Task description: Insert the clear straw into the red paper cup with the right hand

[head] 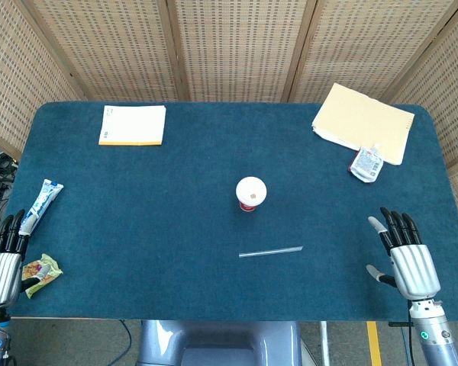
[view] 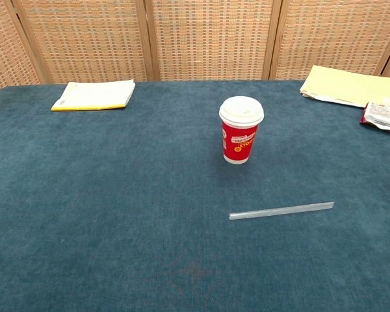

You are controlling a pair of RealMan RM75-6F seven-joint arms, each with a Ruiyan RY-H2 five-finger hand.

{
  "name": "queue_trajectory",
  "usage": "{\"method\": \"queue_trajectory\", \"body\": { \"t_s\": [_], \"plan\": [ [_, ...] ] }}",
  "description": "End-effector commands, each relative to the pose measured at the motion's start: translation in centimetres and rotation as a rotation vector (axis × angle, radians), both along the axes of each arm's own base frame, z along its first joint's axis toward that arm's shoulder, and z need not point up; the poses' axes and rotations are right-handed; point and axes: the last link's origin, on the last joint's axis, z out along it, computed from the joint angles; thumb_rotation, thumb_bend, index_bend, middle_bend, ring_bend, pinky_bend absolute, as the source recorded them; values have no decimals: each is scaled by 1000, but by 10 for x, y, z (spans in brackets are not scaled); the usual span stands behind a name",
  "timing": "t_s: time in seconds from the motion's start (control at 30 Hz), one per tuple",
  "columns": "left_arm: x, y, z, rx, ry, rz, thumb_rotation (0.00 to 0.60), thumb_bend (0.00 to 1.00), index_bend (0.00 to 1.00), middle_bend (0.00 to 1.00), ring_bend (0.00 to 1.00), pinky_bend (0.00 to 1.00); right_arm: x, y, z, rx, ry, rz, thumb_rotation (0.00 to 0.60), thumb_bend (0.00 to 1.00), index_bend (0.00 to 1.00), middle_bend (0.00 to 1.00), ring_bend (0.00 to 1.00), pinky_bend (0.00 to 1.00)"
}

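right hand hovered above the near right edge of the bench, fingers straight and a little apart, thumb out to the side, holding nothing. left hand hovered at the near left corner, fingers pointing away and slightly apart, nothing in them. both hands showed only in the head view. crumpled snack wrapper lay on the bench below the left hand's thumb, touching or nearly so, could not tell which. white and blue tube lay a bit farther back on the left edge, tilted.

clear straw lay flat on the blue bench cloth, near centre, its right end slightly farther back than its left, well apart from both hands. red paper cup stood upright behind the straw, near it but not touching, white lid on top; the head view showed a small mark at the lid's centre.

far right: small sealed packet lay against the near edge of a cream paper stack, partly on it. far left: white pad with a yellow edge lay flat. woven rattan screen panels stood behind the bench.
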Motion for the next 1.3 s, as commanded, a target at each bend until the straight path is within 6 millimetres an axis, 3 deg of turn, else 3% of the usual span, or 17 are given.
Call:
{"method": "queue_trajectory", "body": {
  "t_s": [0.03,0.33,0.47,1.17,1.3],
  "plan": [
    [-1,0,0,-10,5,5,600,105,0,0,0,0,0,1,0,22,22,-14,600,197,103,0,0,0],
    [1,-3,3,-17,17,14,600,91,0,0,0,0,1,4,3,67,59,-41,600,198,1,0,0,0],
    [1,-3,3,-29,26,23,600,51,0,0,0,0,2,5,4,64,60,-42,600,198,0,0,0,0],
    [3,-6,6,-21,30,24,600,51,0,0,0,0,7,5,3,52,26,-18,600,198,0,0,0,0],
    [2,-6,8,-13,21,27,600,51,0,0,0,0,14,2,1,20,-29,21,600,198,140,0,0,0]
  ]
}}
